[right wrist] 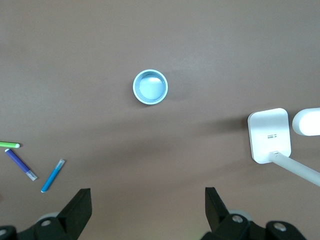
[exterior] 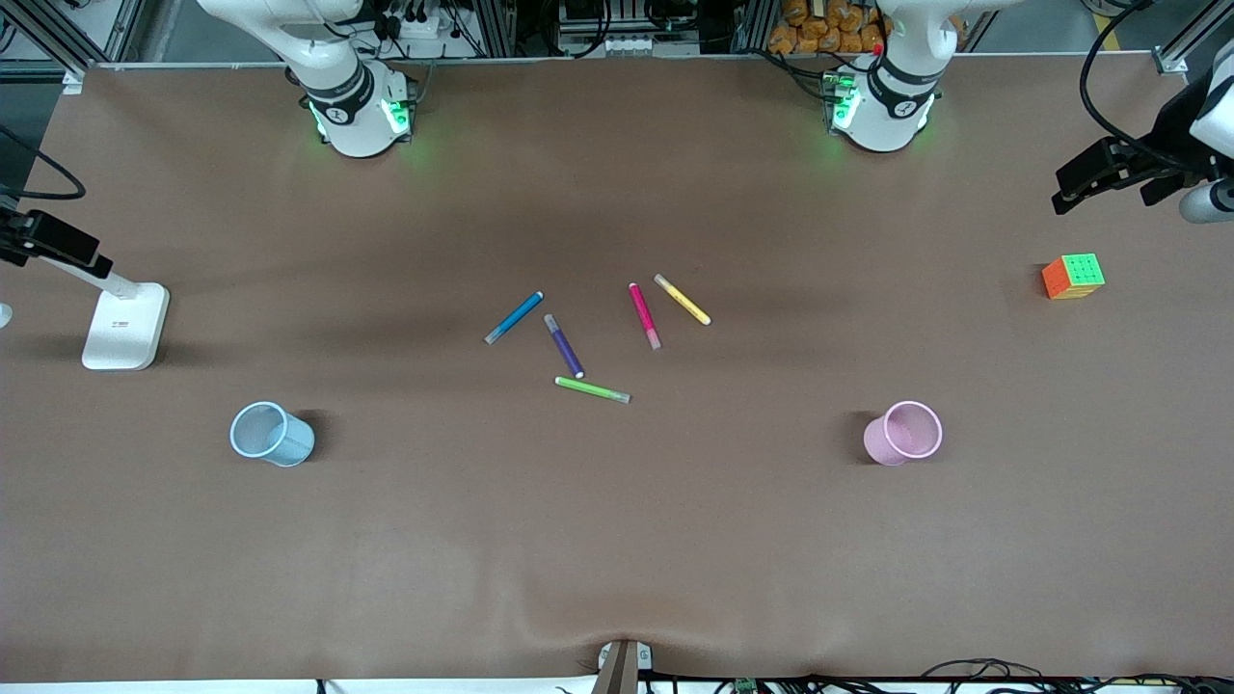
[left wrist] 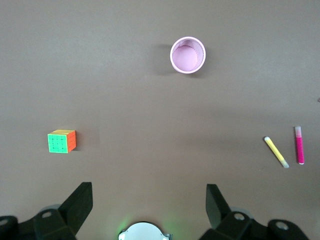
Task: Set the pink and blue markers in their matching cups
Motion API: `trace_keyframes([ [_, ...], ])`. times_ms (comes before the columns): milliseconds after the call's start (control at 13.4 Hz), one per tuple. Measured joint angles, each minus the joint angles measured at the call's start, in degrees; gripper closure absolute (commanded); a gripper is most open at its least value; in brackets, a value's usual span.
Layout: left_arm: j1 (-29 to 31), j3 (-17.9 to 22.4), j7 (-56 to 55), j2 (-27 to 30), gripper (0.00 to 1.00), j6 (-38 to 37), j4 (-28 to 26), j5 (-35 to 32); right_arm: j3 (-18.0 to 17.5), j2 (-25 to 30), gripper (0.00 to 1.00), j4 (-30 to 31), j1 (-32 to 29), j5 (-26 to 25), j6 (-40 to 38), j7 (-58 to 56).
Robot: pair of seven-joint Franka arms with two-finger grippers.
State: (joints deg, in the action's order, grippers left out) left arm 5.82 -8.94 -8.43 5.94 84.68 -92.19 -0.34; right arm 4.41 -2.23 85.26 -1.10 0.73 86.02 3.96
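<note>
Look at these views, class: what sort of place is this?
Most likely a robotics lab: two arm bases bolted along a brown-covered table, cabling and metal framing at its edge, and test props laid out, like markers and a puzzle cube.

Two white arms (exterior: 337,67) with black joint bands, green-lit bases and black-fingered hands (left wrist: 149,200).

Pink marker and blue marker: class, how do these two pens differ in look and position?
The pink marker is magenta with a paler end; the blue marker is bright blue with a greyish end. The pink marker lies beside the yellow marker, toward the left arm's end; the blue marker lies beside the purple marker, toward the right arm's end. Both lie flat on the table, outside the cups.
</note>
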Motion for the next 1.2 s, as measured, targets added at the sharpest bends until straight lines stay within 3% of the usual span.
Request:
trace_keyframes([
  [1198,0.02,0.01,0.00,-4.84,0.00,0.05,3.45,-1.44,-0.92,0.94,0.00,1.51,-0.07,-0.01,0.65,-0.47],
])
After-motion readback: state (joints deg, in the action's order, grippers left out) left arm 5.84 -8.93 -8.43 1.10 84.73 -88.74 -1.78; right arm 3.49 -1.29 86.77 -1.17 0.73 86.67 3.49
